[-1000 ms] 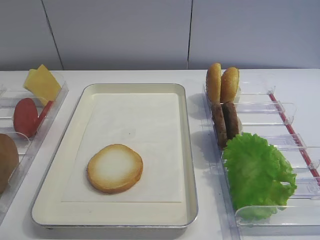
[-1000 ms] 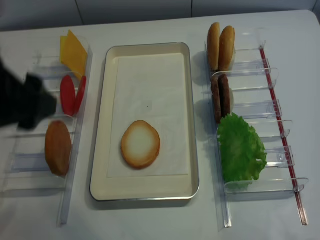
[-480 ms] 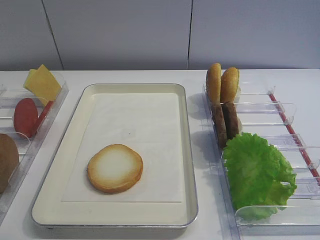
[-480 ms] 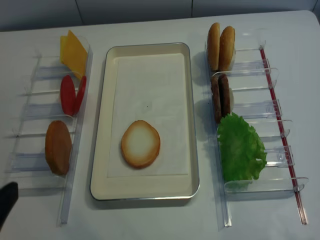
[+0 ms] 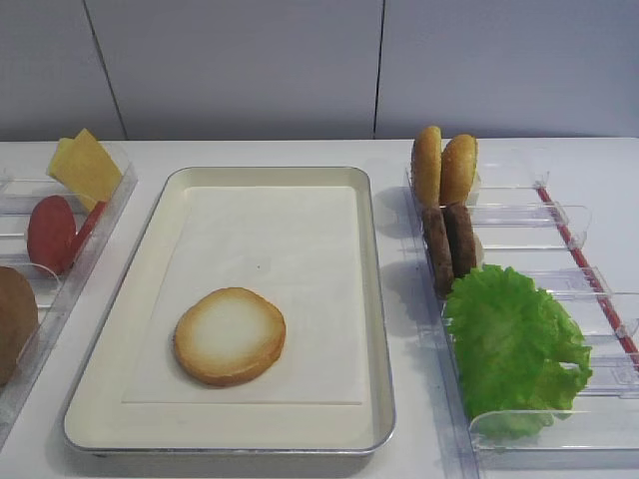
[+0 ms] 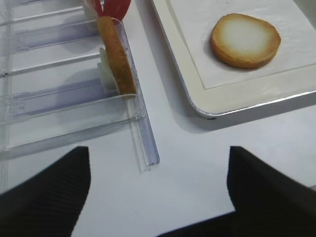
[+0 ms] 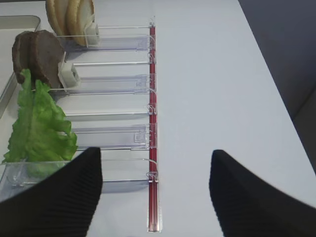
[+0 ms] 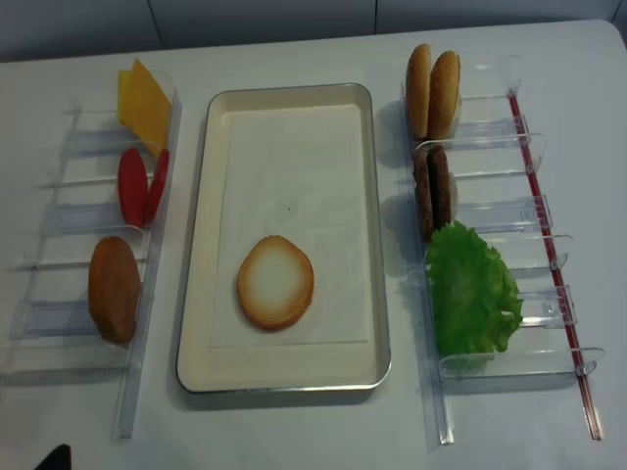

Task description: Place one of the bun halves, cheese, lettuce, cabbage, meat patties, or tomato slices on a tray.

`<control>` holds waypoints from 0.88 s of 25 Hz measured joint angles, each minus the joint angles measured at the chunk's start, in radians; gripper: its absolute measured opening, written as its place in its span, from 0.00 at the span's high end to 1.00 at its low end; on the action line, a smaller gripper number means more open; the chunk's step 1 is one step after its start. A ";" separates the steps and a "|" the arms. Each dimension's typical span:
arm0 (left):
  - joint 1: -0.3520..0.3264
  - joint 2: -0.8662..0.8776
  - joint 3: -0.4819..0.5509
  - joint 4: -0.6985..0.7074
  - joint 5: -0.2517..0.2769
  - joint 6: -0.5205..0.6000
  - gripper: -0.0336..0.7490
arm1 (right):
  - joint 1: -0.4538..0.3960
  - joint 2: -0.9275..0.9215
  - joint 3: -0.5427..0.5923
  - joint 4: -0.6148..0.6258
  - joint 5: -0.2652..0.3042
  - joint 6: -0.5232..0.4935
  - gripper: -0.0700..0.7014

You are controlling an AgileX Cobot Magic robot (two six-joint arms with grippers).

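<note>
Left arm's pulled back out of the overhead view since a sec ago. Left end effector (image 6: 157,197) wide, holding nothing, over the surface (image 6: 187,163). Bun half (image 8: 275,282) lies flat on tray (image 8: 196,294) liner, near end. Right end effector (image 7: 155,197) wide too.

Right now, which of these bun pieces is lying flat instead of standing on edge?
The bun half on the tray, pale cut face up. The brown bun in the left bin and the two buns in the right rack all stand on edge.
</note>
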 joint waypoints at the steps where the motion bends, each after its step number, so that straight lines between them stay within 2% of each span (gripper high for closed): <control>1: 0.000 -0.015 0.008 0.000 0.000 0.000 0.25 | 0.000 0.000 0.000 0.000 0.000 0.000 0.25; 8: 0.000 -0.041 0.041 0.002 -0.038 0.000 0.25 | 0.000 0.000 0.000 0.000 0.000 0.000 0.25; 22: 0.000 -0.041 0.048 0.002 -0.047 0.000 0.25 | 0.000 0.000 0.000 0.000 0.000 0.000 0.25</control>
